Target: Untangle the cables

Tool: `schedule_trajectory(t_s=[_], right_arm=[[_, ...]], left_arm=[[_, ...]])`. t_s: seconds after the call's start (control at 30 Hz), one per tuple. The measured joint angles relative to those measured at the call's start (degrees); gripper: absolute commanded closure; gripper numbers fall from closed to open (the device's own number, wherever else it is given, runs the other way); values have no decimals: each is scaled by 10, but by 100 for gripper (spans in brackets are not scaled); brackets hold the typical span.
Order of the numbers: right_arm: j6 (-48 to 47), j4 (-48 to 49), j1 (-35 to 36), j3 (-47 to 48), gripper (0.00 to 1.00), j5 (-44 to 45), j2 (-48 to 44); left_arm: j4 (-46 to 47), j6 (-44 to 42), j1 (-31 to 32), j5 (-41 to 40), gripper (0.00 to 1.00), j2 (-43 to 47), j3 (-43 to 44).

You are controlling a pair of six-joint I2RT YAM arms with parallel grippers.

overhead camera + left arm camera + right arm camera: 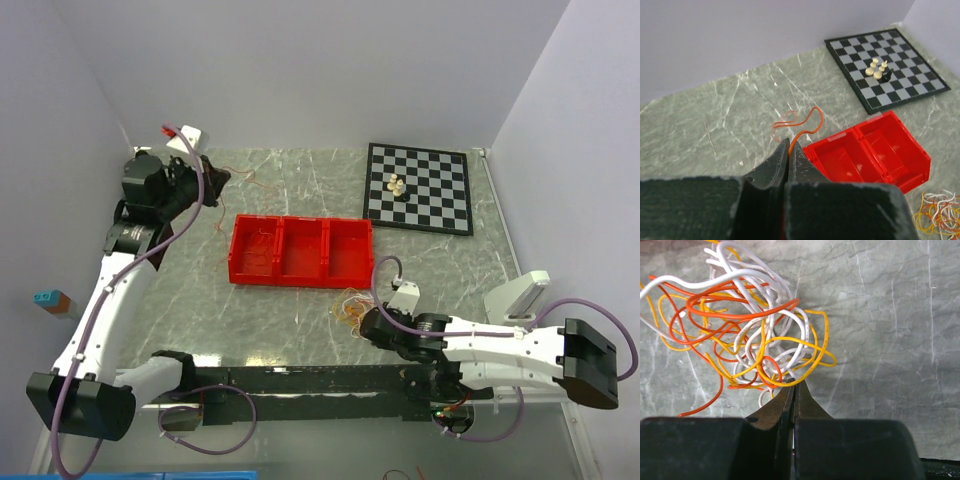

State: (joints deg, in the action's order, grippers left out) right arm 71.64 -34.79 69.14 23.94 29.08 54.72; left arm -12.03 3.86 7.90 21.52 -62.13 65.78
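The left gripper [789, 146] was found raised over the far-left part of the green marble-patterned table [300, 180]. Its jaws were pressed together, with only a thin seam showing between them. A single thin orange cable [804, 126] was pinched in that seam. From the tips it ran out in loose curls, the far end reaching the table surface beside the red plastic three-compartment tray [892, 177]. In the top view the same cable [243, 180] was seen as a faint line just right of the left gripper [207, 181].

The right gripper [794, 385] was recorded low over the near side of the table, just in front of the tray [278, 250]. Its jaws were likewise drawn shut. The lower edge of a tangled clump of thin red, orange, yellow and white cables [750, 325] was met at the tips, and a yellow strand appeared to be caught between them. The rest of the clump lay spread on the table beyond the fingers. In the top view the clump [349, 305] was noted between the tray's near-right corner and the right gripper [366, 322], touching the gripper. It was also visible at the lower right of the left wrist view [937, 215].

Also noted on the far-right part of the table:
- a black-and-grey chessboard [440, 200]
- a small group of chess pieces [397, 185], mostly cream-coloured, standing on it and well apart from both grippers
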Motion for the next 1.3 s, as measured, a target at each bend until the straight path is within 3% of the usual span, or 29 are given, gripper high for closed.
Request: schedule_trajectory(t_s=[0.43, 0.77, 1.13, 1.3], right_arm=[[12, -3, 0, -11, 100, 0, -22], [9, 0, 0, -11, 100, 0, -10], [7, 5, 1, -16, 100, 0, -14], [5, 5, 1, -16, 100, 0, -14]], left_arm=[[-3, -4, 30, -33, 99, -22, 23], [-10, -4, 30, -63, 99, -28, 148], [-29, -12, 23, -97, 99, -15, 134], [-24, -1, 2, -99, 98, -44, 224]])
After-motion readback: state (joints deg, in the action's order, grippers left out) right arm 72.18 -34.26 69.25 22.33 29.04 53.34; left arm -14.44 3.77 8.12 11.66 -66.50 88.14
